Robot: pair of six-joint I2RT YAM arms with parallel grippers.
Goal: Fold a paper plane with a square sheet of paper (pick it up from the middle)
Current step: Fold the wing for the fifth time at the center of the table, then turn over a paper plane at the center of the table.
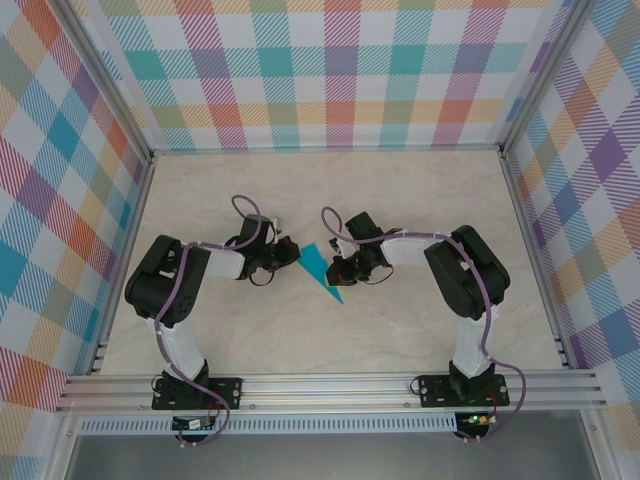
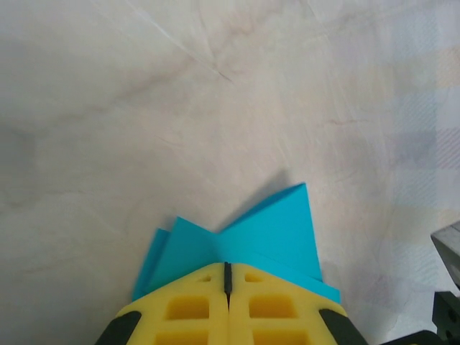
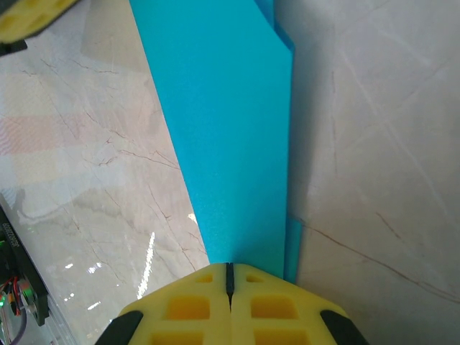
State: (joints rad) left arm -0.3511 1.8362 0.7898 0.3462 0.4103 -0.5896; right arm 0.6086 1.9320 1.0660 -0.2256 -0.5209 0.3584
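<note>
The paper plane (image 1: 322, 272), a folded teal dart with its point toward the near edge, sits over the middle of the marbled table (image 1: 400, 330), held between the two arms. The left gripper (image 2: 228, 277) has its yellow fingers pressed together on the fanned end of the paper plane (image 2: 266, 230). The right gripper (image 3: 230, 277) pinches the narrow end of the long folded strip (image 3: 230, 144) in the same way.

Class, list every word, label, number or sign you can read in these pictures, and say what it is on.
No text can be read.
Teal paper: plain, no marks.
Circuit board at the picture's lower left: any print is too small to read.
</note>
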